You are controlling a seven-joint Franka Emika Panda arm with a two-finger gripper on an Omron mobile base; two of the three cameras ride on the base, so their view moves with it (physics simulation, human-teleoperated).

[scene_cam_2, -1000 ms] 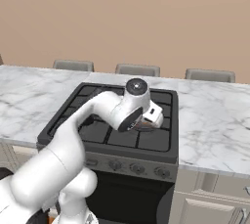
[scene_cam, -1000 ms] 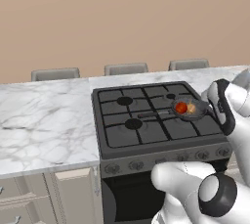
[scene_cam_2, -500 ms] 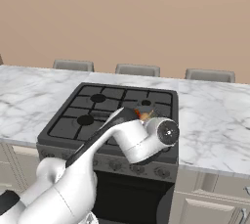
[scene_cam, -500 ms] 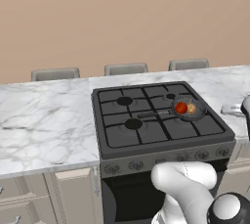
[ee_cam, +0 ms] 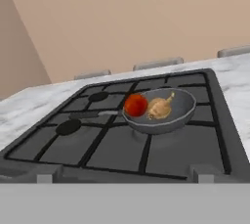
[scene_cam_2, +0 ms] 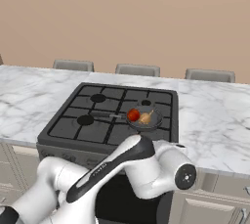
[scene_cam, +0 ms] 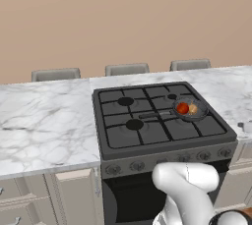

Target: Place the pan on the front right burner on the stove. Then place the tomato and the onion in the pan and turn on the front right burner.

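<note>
One stove sits in one marble bench; one pan rests on its grates; inside the pan lie one tomato and one onion; three burner caps show clearly, the fourth hidden under the pan; three grey chair backs stand behind the bench; knobs run along the stove's front panel, too small to count.

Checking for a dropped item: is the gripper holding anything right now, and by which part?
Nothing is held. The tomato and the onion lie in the pan on the stove.
</note>
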